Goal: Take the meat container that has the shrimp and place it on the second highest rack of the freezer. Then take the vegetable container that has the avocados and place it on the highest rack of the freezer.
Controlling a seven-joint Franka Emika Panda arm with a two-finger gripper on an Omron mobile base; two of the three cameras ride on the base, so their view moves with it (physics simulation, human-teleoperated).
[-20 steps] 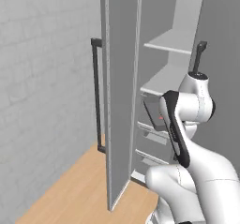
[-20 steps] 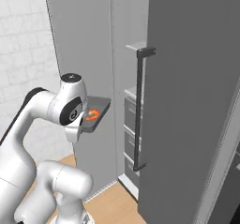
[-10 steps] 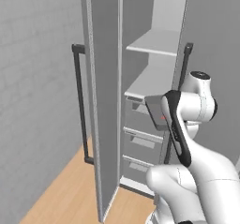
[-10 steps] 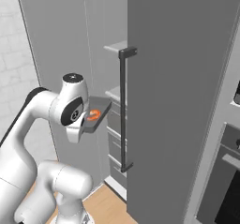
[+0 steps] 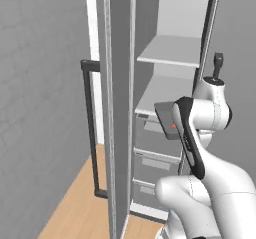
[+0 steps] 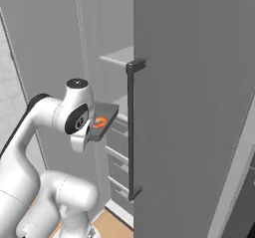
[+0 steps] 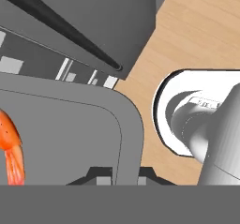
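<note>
My gripper (image 7: 123,175) is shut on the rim of the flat grey meat container (image 7: 70,129). The orange-red shrimp (image 7: 11,149) lies in it. In the right base view the container (image 6: 105,116) with the shrimp (image 6: 99,122) sticks out from my hand toward the open freezer (image 6: 99,43). From the left base view the container (image 5: 164,116) hangs just in front of the second highest rack (image 5: 161,89), at about its height. The highest rack (image 5: 172,50) is above it. The vegetable container with the avocados is out of view.
The freezer's left door (image 5: 119,108) stands open edge-on, with a dark bar handle (image 5: 90,128). The right door (image 6: 189,107) with its handle (image 6: 132,127) stands close beside the container. Grey drawers (image 5: 155,158) sit under the racks. Wooden floor (image 5: 80,208) lies below.
Both base views have shifted as the base drove. The freezer now looks larger and closer. The arm keeps its pose with the container in its grip.
</note>
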